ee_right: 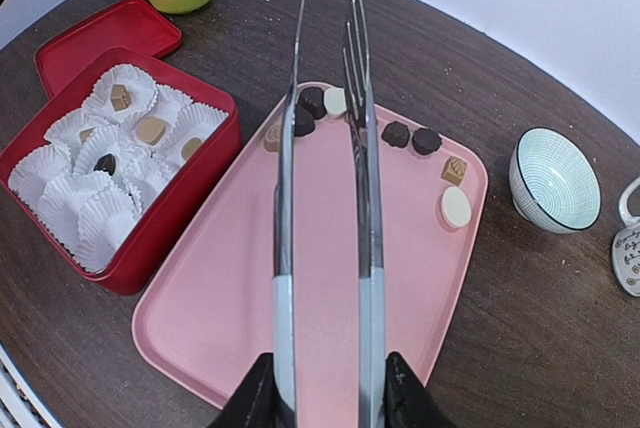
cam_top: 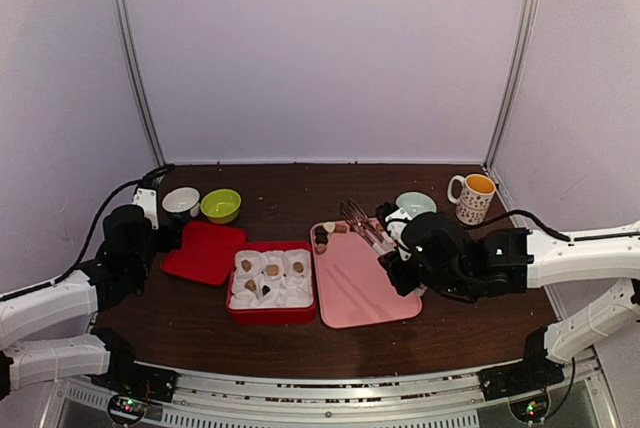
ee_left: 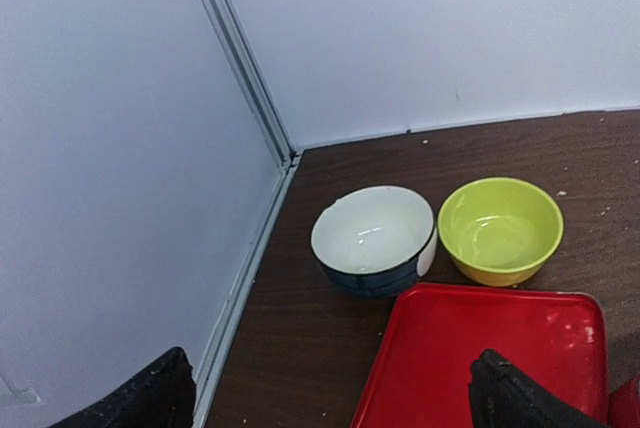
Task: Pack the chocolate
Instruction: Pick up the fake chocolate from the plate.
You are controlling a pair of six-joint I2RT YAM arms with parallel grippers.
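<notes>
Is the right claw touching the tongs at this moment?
Touching. The right wrist view shows the right claw clamped on the tongs, one finger pressed against each arm's outer side.

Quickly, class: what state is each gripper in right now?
Left gripper: open, holding nothing.
Right gripper: closed on the metal tongs.

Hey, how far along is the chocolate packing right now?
Done: several paper cups in the red box already hold chocolate. In hand: the right gripper holds the tongs over the pink tray, nothing between their tips. Left: about eight pieces on the tray; the red lid is off.
</notes>
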